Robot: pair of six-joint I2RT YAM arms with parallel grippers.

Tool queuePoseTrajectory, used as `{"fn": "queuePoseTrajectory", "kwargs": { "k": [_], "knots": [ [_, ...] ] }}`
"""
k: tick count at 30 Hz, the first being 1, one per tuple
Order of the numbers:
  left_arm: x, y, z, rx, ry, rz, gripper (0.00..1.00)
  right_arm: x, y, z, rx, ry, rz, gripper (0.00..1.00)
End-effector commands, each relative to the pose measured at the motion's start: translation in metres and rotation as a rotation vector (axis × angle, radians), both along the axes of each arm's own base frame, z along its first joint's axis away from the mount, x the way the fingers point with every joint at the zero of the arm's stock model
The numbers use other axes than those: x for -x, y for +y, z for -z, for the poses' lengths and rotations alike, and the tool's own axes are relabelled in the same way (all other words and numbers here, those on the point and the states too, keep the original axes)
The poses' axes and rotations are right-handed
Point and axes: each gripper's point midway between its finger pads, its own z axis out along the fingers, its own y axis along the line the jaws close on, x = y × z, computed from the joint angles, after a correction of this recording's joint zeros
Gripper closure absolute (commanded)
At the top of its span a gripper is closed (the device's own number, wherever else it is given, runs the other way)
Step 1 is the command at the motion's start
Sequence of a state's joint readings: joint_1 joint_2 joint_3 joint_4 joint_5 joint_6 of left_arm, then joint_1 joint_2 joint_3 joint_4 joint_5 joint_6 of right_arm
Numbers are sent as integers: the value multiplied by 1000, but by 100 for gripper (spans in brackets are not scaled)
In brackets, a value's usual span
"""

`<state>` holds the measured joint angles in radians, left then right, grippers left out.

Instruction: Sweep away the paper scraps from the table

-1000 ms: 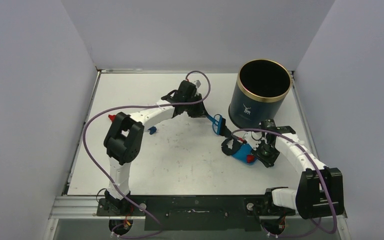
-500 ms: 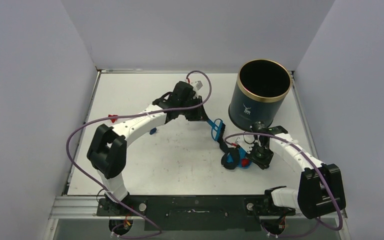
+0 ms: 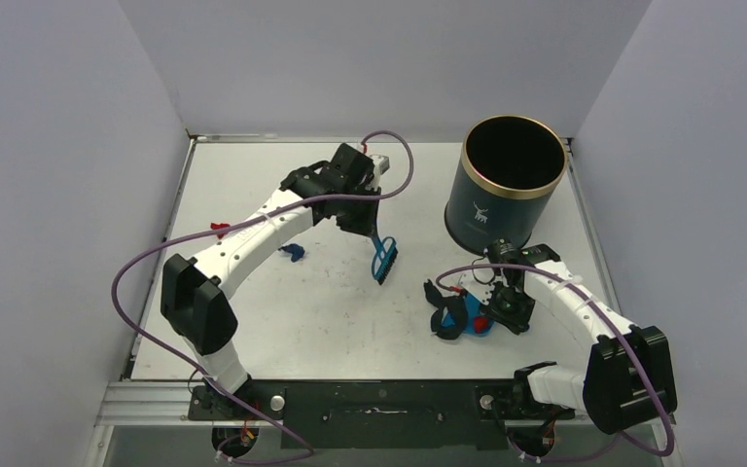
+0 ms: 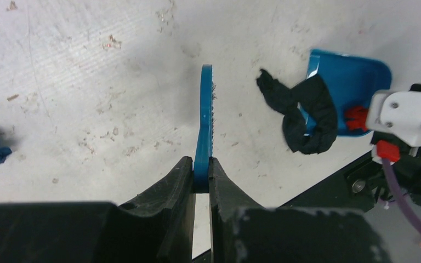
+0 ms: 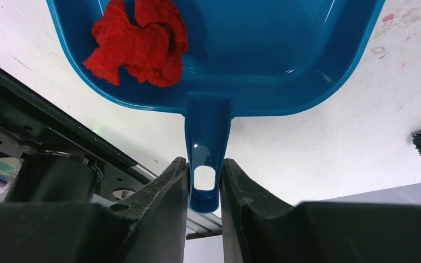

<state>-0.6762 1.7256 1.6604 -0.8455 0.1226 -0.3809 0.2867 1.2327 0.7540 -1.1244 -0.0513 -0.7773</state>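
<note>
From above, a red scrap (image 3: 219,230) and a blue scrap (image 3: 292,252) lie near the left edge of the table (image 3: 350,321). Left wrist: the left gripper (image 4: 201,167) pinches the brush (image 4: 204,115); a black scrap (image 4: 307,112) lies across the rim of the dustpan (image 4: 356,74). Right wrist: the right gripper (image 5: 205,170) clamps the dustpan handle, with a red lump (image 5: 140,41) inside the pan

My white-shelled left arm (image 3: 253,232) and right arm (image 3: 566,295), chunky black joints (image 3: 195,306), looping purple cables (image 4: 393,184), matte black wedge fingers (image 5: 159,211).

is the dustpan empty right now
No, a red paper scrap lies inside the dustpan, near its back wall.
</note>
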Motion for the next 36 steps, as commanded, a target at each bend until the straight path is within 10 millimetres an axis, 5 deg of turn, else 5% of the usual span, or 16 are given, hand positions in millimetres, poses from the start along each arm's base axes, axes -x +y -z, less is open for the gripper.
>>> {"fn": "queuePoseTrajectory", "kwargs": {
  "k": [1,14,17,22,27,36],
  "knots": [
    [21,11,16,-134,34,37,100,-5,-3,-10,34,-24,-26,86],
    [76,-88,79,55,215,160,100,0,14,1,18,0,-41,86],
    [79,-110,78,135,246,169,100,2,21,2,-10,15,-47,86],
    [69,-134,48,258,228,162,100,2,26,4,-30,17,-44,86],
    [57,-136,34,239,181,146,100,-5,32,-1,-65,-36,-42,86],
    [43,-108,16,122,58,92,100,-11,37,-5,-102,-89,-50,87]
  ]
}}
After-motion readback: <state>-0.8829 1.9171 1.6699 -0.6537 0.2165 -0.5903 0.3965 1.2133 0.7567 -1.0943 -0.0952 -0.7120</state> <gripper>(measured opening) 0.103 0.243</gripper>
